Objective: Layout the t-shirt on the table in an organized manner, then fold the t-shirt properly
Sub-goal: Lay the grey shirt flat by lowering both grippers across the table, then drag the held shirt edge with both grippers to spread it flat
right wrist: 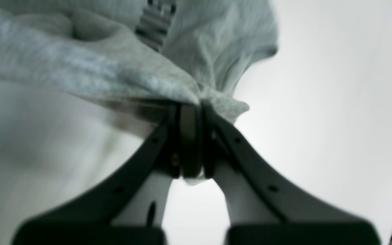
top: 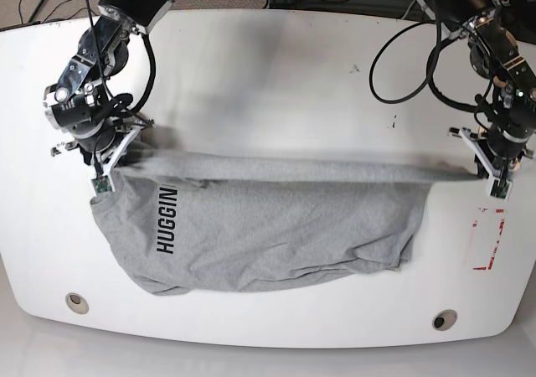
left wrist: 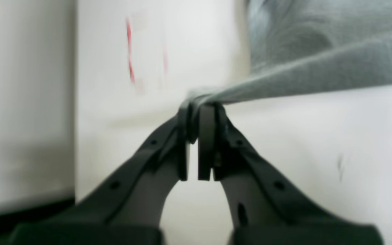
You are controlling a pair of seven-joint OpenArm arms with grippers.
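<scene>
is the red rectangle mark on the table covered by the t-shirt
No, in the base view the red rectangle mark lies bare on the table, just past the end of the grey t-shirt.

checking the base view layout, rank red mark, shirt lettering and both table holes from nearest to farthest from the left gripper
From the left gripper:
1. red mark, just below it
2. right hole, near edge
3. shirt lettering, far across the shirt
4. left hole, opposite corner
</scene>
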